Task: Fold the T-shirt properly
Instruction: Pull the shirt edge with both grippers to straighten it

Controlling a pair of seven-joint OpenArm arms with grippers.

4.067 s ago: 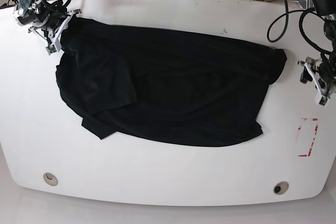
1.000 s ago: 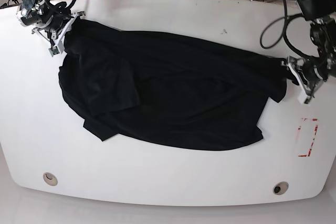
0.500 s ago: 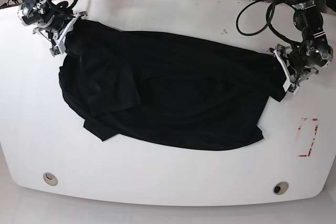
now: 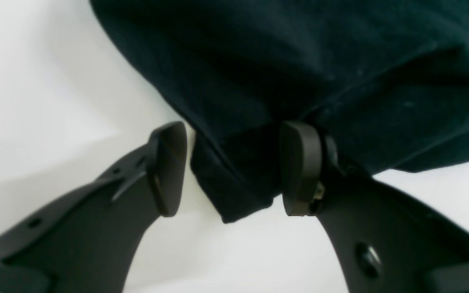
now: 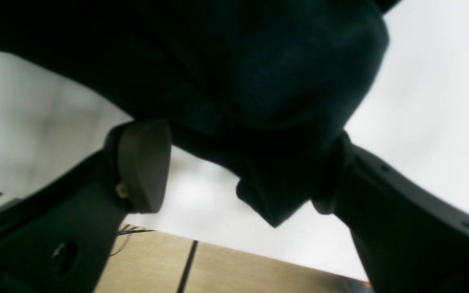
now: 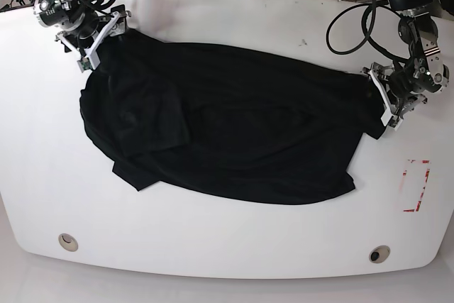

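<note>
I see the black T-shirt [image 6: 227,122] spread across the middle of the white table [image 6: 234,246], its long axis running from about ten o'clock to four o'clock in the base view, with one arm at each end. My right gripper [image 6: 99,33] sits at the ten o'clock corner; in its wrist view the jaws stand apart, a bunched point of cloth [image 5: 275,203] hanging between them and resting against one finger only, so I read it as open and holding nothing. My left gripper [image 6: 384,97] is at the three o'clock edge; in its wrist view a folded hem corner [image 4: 234,183] lies between the pads [image 4: 299,167], touching the one and clear of the other, so nothing is pinched there either. The cloth lies inward from both grippers, and the left one is the better seated on its corner. The fabric looks soft, matte and limp, creased into shallow ridges, with a sleeve [image 6: 145,129] doubled over near eight o'clock. I judge the fold has already begun.
</note>
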